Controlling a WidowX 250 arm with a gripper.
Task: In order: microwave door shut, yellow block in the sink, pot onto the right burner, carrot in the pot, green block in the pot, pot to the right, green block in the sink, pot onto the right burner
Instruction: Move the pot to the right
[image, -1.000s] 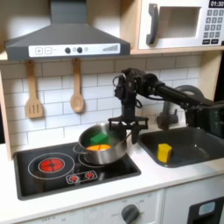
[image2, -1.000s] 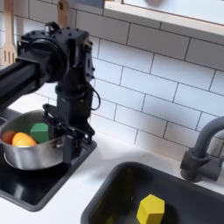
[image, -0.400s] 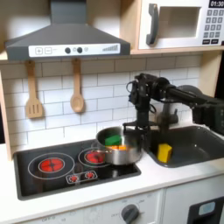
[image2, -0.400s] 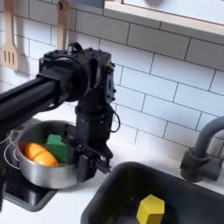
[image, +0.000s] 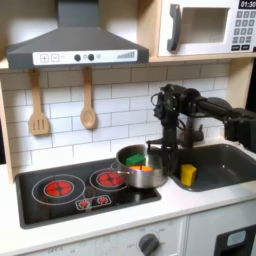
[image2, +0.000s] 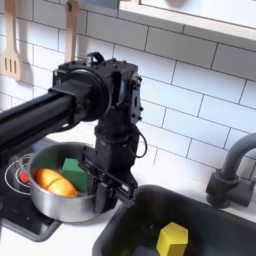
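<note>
The steel pot (image: 139, 171) (image2: 52, 184) sits at the cooktop's right edge in the first exterior view, past the right burner (image: 106, 180). Inside it lie the orange carrot (image: 144, 168) (image2: 55, 182) and the green block (image: 134, 159) (image2: 74, 172). My gripper (image: 156, 164) (image2: 104, 191) points down, shut on the pot's rim on the sink side. The yellow block (image: 187, 174) (image2: 172, 240) rests in the dark sink (image: 225, 165) (image2: 215, 225). The microwave door (image: 205, 28) is shut.
The black cooktop (image: 45, 200) has a red burner (image: 60, 186) on the first exterior view's left. Two wooden utensils (image: 38, 105) hang on the tiled wall. A dark faucet (image2: 230, 172) rises behind the sink. White counter (image: 200, 195) runs along the front.
My gripper has dragged the pot, with carrot and green block inside, to the first exterior view's right, from the right burner to the cooktop's edge beside the sink.
</note>
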